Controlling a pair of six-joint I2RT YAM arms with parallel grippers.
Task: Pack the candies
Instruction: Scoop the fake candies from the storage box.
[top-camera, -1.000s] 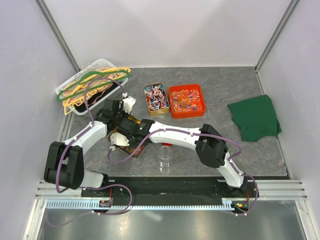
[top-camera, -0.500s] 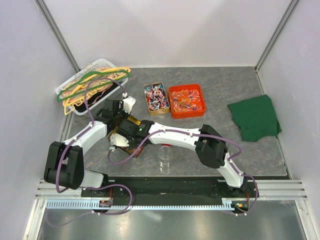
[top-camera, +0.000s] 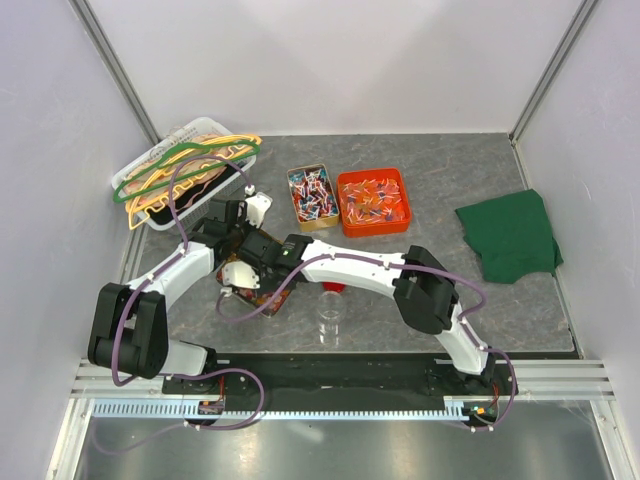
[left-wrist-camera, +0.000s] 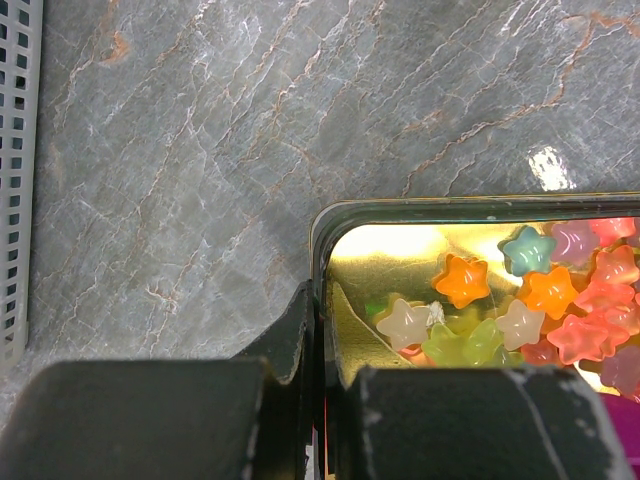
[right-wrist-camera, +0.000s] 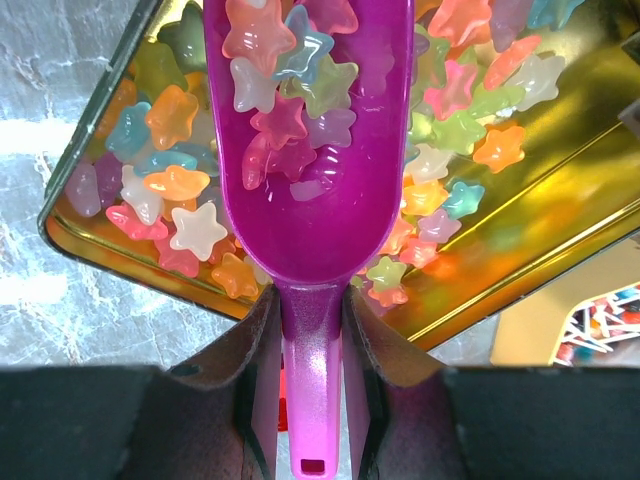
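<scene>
- My right gripper (right-wrist-camera: 310, 335) pinches the purple scoop (right-wrist-camera: 305, 180) by its handle; star candies (right-wrist-camera: 285, 95) fill its bowl, and more lie in the gold tin (right-wrist-camera: 530, 250) beneath.
- My left gripper (left-wrist-camera: 320, 340) is clamped on the tin's wall, steadying it.
- I'd lift level, clearing the tin's rim; bare table (top-camera: 500, 300) lies toward the clear jar (top-camera: 329, 325).

Readable text: none in any view.
Gold metal tin (left-wrist-camera: 385, 250): walls and rim plain, no print.
Purple plastic scoop (right-wrist-camera: 310, 230): no lettering.
Small twist-wrapped candies (top-camera: 372, 198): wrappers too small to read.
Black and white robot arms (top-camera: 350, 268): no legible marking.
</scene>
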